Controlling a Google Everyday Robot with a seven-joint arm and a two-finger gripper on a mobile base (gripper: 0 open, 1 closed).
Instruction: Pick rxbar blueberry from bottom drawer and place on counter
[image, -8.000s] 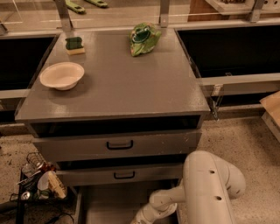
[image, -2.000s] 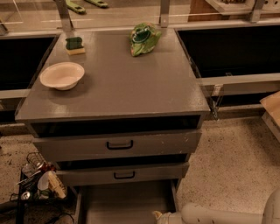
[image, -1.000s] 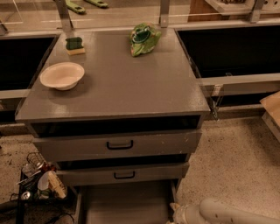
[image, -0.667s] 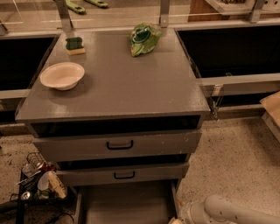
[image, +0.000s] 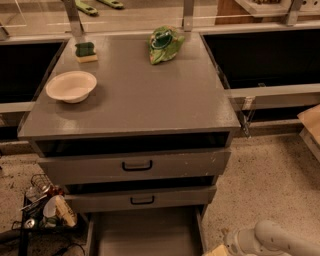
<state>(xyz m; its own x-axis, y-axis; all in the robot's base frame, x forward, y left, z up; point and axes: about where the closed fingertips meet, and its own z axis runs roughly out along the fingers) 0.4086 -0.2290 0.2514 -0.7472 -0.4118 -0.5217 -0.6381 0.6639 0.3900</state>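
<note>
I see the gripper at 5 o'clock, beside the open bottom drawer; grip state I cannot tell.

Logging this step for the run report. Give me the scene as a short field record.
counter: holds the bowl, sponge and green bag
bowl: left side, upright
sponge: back left, behind the bowl
green bag: back edge, right of centre
bottom drawer: pulled open, the visible floor is bare
rxbar blueberry: not seen on the counter or in the visible part of the drawer
end effector: at the lower edge of the view, just right of the bottom drawer's right wall
arm: lower right corner, above the floor
</note>
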